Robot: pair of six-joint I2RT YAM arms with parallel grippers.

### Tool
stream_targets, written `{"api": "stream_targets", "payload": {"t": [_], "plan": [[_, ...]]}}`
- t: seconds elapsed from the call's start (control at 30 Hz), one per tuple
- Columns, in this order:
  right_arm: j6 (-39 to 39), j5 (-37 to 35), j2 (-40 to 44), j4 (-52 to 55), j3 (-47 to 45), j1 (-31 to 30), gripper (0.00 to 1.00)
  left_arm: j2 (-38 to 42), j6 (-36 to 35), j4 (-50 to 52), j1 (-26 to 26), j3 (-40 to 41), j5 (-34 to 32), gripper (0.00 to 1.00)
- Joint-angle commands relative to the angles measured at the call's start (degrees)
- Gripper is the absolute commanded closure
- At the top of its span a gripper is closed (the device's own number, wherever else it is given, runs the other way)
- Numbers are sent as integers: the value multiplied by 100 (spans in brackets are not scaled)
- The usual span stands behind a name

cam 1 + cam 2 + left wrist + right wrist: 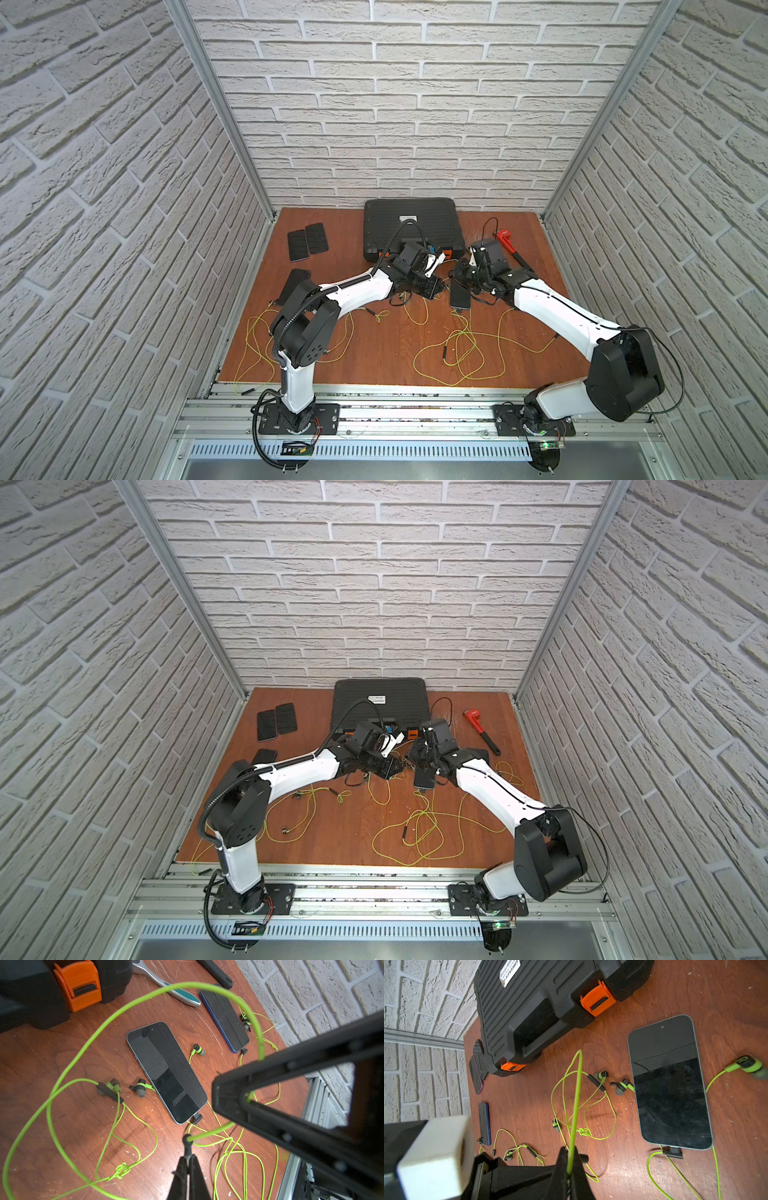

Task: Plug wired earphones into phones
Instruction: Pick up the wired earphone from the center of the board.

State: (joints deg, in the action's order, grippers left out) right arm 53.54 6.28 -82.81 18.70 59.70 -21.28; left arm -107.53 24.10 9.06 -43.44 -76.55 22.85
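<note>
Wired earphones (140, 1090): thin yellow-green cords with small dark earbuds, dark inline remotes and dark plugs. Strewn in loose, partly tangled loops over the brown table (386, 353), across the lower middle of both top views.

Phones: flat black slabs with glossy dark screens. Central phone (459, 296) face up at mid-frame in both top views, below the black case (411, 224), with a seated plug (197, 1119) in its end. Two more phones (316, 238) side by side at the table's upper left, well apart from the arms.

Left arm (357, 291) reaching in from the lower left, elbow raised, forearm slanting up and right toward mid-frame. Right arm (552, 307) coming in likewise from the lower right, forearm slanting up and left. Wrists nearly meeting beside the central phone.

Left gripper (188, 1159): fingers pressed together on the free plug (187, 1140) of the held cord (576, 1105), above the table. Right gripper (570, 1159): likewise clamped tight, pinching that same cord near the plug, with the rest arching away in a wide slack loop.
</note>
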Motion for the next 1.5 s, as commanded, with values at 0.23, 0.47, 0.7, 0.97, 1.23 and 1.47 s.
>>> {"api": "stream_targets", "payload": {"t": [0.23,0.47,0.7,0.97,1.23,1.47], "plan": [[-623,293,79,520,475,-43,79,268,68,-639,158,279,208,100],[-2594,1628,-11,1813,1026,261,33,374,144,-721,516,455,1014,100],[-4546,4060,59,1615,526,1086,50,459,-299,-309,876,321,2354,100],[-5544,5199,-557,1202,579,1214,68,455,-1026,623,1056,-23,3100,100],[-5278,5698,-884,659,600,1176,74,411,-1185,584,1055,-41,3435,100],[-5435,5897,-1060,968,707,1188,78,375,-1409,696,1083,-147,3615,100]]}}
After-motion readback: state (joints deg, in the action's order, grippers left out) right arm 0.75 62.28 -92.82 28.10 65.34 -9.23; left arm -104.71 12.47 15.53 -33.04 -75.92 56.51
